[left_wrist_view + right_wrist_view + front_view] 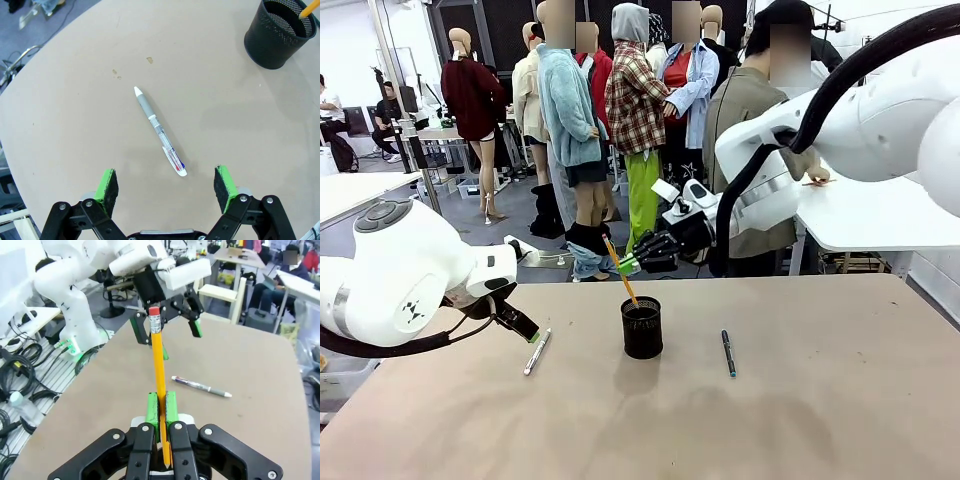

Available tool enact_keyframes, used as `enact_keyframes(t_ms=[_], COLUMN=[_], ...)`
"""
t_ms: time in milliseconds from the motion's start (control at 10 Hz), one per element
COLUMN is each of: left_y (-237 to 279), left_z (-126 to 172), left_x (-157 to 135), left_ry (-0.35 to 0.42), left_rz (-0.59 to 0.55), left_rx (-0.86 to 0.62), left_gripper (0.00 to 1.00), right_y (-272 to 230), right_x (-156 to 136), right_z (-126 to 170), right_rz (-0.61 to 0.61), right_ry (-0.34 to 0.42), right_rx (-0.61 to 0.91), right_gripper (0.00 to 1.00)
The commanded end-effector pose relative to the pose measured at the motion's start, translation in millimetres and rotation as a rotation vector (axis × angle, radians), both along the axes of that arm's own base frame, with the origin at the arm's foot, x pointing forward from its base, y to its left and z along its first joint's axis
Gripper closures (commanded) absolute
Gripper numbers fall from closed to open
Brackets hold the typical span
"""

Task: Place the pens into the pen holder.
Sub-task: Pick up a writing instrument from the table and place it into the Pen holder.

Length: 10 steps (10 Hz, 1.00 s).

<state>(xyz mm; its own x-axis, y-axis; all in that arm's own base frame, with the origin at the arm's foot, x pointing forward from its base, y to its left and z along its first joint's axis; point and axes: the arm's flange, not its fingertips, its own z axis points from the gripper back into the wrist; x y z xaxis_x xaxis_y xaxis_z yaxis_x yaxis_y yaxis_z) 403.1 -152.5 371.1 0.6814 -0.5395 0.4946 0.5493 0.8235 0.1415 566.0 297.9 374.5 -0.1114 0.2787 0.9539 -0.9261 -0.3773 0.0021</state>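
The black mesh pen holder (641, 327) stands mid-table and shows again at the top right of the left wrist view (280, 32). My right gripper (630, 263) (161, 410) is shut on a yellow pencil (617, 264) (159, 365) just above the holder, and the pencil's lower end dips into its mouth. A white pen (537, 351) (159, 131) (200, 386) lies flat left of the holder. My left gripper (525, 328) (166, 186) hangs open just over the pen's near end, not touching it. A dark pen (728, 352) lies right of the holder.
A person (760, 110) stands at the far side behind the right arm. A white table (880, 215) stands at the back right. The tan tabletop (640, 430) is bare toward the near edge.
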Motion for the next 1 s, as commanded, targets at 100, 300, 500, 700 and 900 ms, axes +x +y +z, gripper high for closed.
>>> enact_keyframes(t_ms=[100,300,500,700,900], left_y=[2,2,2,2,2], left_z=[0,0,0,0,0], left_x=[0,0,0,0,0], left_ry=[0.000,0.000,0.000,0.000,0.000], left_rz=[0.003,0.003,0.003,0.003,0.003], left_rx=[-0.003,-0.003,-0.003,-0.003,-0.003], left_gripper=[0.00,0.00,0.00,0.00,0.00], right_y=[-3,-9,-18,-25,-31], right_x=[12,10,3,-1,-2], right_z=[-22,-25,-27,-29,-26], right_rz=[0.027,0.020,0.027,0.030,0.014], right_ry=[0.089,0.081,0.078,0.069,0.058], right_rx=[-0.041,-0.049,-0.040,-0.041,-0.037], right_gripper=[1.00,0.90,0.51,0.32,0.32])
